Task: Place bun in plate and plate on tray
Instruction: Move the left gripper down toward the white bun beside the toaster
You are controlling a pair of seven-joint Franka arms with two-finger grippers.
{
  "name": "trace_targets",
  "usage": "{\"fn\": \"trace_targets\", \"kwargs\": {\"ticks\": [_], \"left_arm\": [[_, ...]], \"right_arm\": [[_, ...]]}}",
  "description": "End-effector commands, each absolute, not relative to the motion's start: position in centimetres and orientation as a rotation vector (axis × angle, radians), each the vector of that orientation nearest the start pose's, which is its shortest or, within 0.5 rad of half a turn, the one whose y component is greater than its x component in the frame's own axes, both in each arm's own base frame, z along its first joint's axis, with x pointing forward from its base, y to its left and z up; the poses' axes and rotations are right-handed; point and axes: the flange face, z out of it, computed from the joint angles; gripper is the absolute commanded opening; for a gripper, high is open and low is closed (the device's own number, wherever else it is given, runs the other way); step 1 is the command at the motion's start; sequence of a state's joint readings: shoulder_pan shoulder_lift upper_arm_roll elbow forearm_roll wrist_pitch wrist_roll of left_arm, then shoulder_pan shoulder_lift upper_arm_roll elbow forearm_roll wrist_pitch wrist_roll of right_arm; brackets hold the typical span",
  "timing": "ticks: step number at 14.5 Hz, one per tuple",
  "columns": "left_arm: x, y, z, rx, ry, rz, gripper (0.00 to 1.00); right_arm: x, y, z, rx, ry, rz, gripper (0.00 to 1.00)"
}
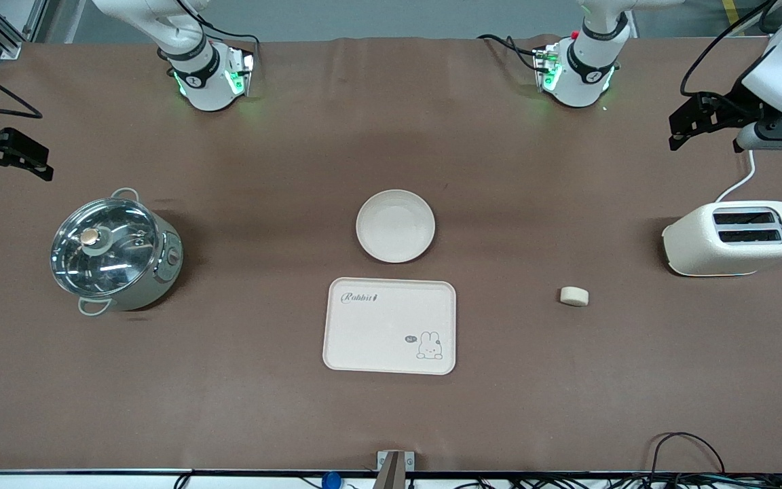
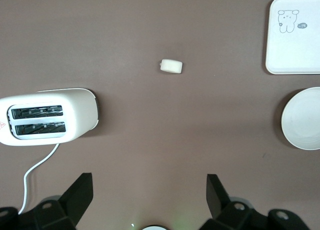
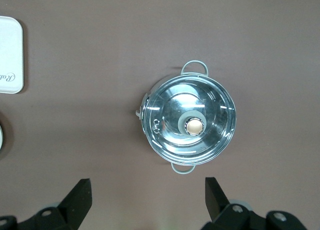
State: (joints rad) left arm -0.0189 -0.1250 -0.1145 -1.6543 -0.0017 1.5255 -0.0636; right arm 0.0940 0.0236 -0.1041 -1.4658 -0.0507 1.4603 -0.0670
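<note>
Bun (image 1: 574, 296) sits alone on bare brown table (image 1: 567, 380), well apart from both my grippers, nothing touching it. It lies nearer the front cam than the toaster (image 1: 734, 238), toward my left arm's end, well clear of the tray (image 1: 389, 326). Left gripper (image 1: 693, 122) hangs up in the air over the table edge at that end, above the toaster's side; in the left wrist view fingers (image 2: 77, 195) spread wide, holding nothing, bun (image 2: 171, 66) lying out ahead of the gap. Right gripper (image 1: 7, 155) hangs over the other end, over the table by the lidded pot (image 1: 114, 252); fingers (image 3: 80, 196) wide apart too, empty. Both arms wait.

Plate (image 1: 395, 225) empty, on table just beside tray, farther from the front cam, small gap between. Tray bare.

Count: 1 bun, 1 plate, 1 tray, 1 toaster, 1 pot.
</note>
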Motion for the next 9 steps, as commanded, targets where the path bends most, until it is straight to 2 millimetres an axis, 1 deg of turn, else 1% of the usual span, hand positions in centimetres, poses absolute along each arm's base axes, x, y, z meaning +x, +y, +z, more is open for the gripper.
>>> {"fn": "trace_targets", "kwargs": {"ticks": [1,3,5,6,7,8,9], "left_arm": [[51.1,-6.9,65.3,-3.111,0.11,-0.001,1.0],[51.8,-6.9,65.0,-3.115,0.108,0.002,1.0],[54.0,-7.0,64.3,-3.122,0.111,0.012,1.0],[55.1,-6.8,63.2,-3.122,0.104,0.04,1.0],[56.2,-6.7,61.4,-3.122,0.072,0.073,1.0],[57.2,-6.9,59.7,-3.12,0.017,0.089,1.0],[58.0,-7.2,58.4,-3.111,-0.06,0.089,1.0]], "right_arm": [[53.9,-1.0,65.3,-3.196,-0.074,0.062,1.0],[54.1,-1.0,65.3,-3.196,-0.075,0.052,1.0],[54.2,-0.9,65.3,-3.192,-0.076,0.042,1.0],[54.2,-0.7,65.3,-3.167,-0.076,0.04,1.0],[54.1,-0.5,65.2,-3.148,-0.081,0.051,1.0],[54.1,-0.4,65.1,-3.147,-0.083,0.056,1.0],[54.1,-0.4,65.2,-3.146,-0.081,0.051,1.0]]}}
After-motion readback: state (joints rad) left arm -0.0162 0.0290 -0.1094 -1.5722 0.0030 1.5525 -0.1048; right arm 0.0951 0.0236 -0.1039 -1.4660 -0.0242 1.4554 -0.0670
